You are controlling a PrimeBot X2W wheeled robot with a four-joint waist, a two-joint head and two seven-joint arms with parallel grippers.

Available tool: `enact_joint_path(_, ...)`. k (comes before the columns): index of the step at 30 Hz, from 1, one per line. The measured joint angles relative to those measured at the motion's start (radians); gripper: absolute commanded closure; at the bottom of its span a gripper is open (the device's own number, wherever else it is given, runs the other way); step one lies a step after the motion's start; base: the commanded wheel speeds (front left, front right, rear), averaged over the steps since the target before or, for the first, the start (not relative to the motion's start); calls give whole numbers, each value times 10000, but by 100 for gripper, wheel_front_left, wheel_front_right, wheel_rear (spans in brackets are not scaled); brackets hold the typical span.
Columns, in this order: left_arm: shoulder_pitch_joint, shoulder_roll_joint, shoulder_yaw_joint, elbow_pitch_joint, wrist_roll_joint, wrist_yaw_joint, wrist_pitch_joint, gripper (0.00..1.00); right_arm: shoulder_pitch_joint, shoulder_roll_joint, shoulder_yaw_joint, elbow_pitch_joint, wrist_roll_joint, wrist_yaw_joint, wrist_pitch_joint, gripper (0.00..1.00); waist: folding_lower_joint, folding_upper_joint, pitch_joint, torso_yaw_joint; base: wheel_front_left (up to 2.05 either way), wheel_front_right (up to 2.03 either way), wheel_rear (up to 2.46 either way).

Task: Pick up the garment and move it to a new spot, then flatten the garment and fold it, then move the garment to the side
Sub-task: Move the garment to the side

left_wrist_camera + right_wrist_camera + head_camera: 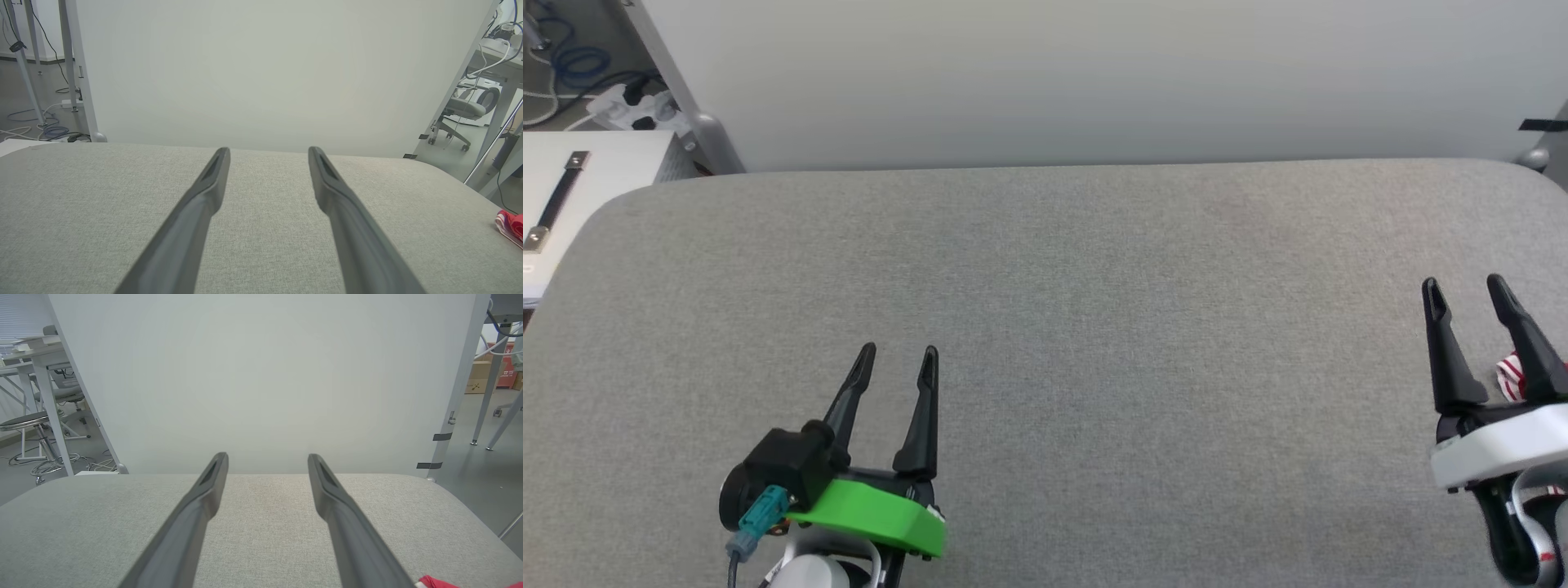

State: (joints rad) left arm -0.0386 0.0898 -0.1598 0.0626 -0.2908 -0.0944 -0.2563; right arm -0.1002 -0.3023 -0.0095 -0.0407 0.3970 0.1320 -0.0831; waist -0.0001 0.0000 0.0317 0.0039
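Garment [1509, 377]: red fabric with red-and-white striped trim, crumpled, lying flat near the right edge of the grey tabletop [1045, 327]. Mostly cut off by frame.

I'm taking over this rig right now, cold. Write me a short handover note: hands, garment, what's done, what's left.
Left hand: open, empty, over the grey table, lower left in the head view.
Right hand: open, empty, near the table's right edge.
Garment: a red-and-white striped bit shows beside the right hand's fingers, at the table's far right; the rest is out of frame.
Done: cannot tell. Whether it is folded does not show.
Left: check the garment; if unfolded, pick up, move, flatten, fold, set aside.
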Motion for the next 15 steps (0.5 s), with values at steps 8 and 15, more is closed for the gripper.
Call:
enact_joint_path(8,611,-249,378,-102,295,-176,2,0,1156,1264,-15,489,-727,-2,-1091,0,0,0,-620,478,0,0,0)
enact_joint_path(15,897,-295,729,67,552,-261,2,0,1406,1534,211,963,-1034,-2,-1570,0,0,0,-709,493,0,0,0)
